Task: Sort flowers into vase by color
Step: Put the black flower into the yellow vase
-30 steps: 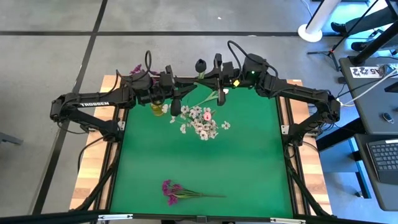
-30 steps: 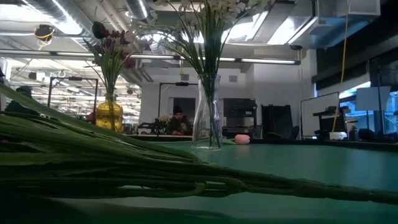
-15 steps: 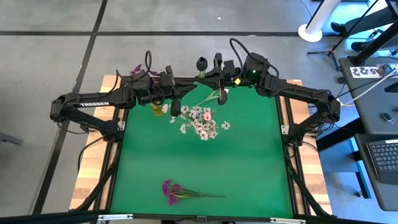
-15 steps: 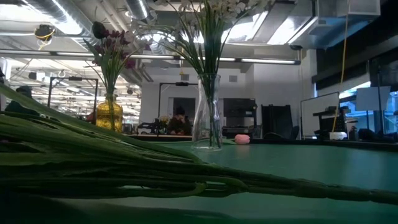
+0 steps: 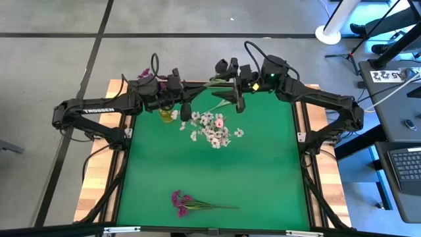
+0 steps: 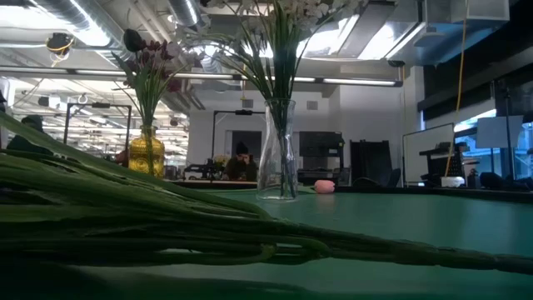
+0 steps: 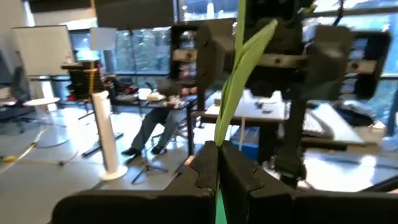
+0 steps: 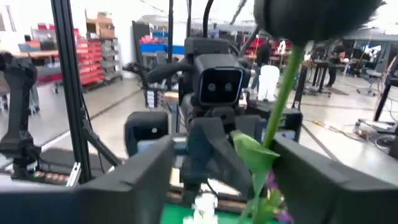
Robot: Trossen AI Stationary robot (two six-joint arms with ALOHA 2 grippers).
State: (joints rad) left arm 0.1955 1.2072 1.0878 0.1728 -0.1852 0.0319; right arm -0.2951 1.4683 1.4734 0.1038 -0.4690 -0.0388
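A flower with a thin green stem (image 7: 231,81), one leaf and a dark bloom (image 8: 311,18) is held above the table's far edge; it also shows in the high view (image 5: 220,66). My left gripper (image 7: 219,157) is shut on its stem (image 5: 199,87). My right gripper (image 5: 231,82) faces the left one, open wide (image 8: 217,174). Its fingers stand on either side of the stem (image 8: 281,99) without touching it. A yellow vase (image 6: 147,154) holds magenta-purple flowers. A clear vase (image 6: 277,162) holds white sprays. My left gripper pinches the green stem (image 7: 221,138) between its two shut fingers, just below the leaf. The fingers come level from the table's left and lie across the stem. The stem rises past the fingertips, and the flower is lifted clear of the table.
A bunch of magenta-purple flowers (image 5: 187,203) lies near the table's near edge; its stems (image 6: 166,225) fill the low view's foreground. A small pink bud (image 6: 325,187) lies on the green mat behind the clear vase. The mat's middle (image 5: 217,171) is open room.
My right gripper has opened from shut and has barely moved. The flower's dark bloom has shifted slightly toward the right arm.
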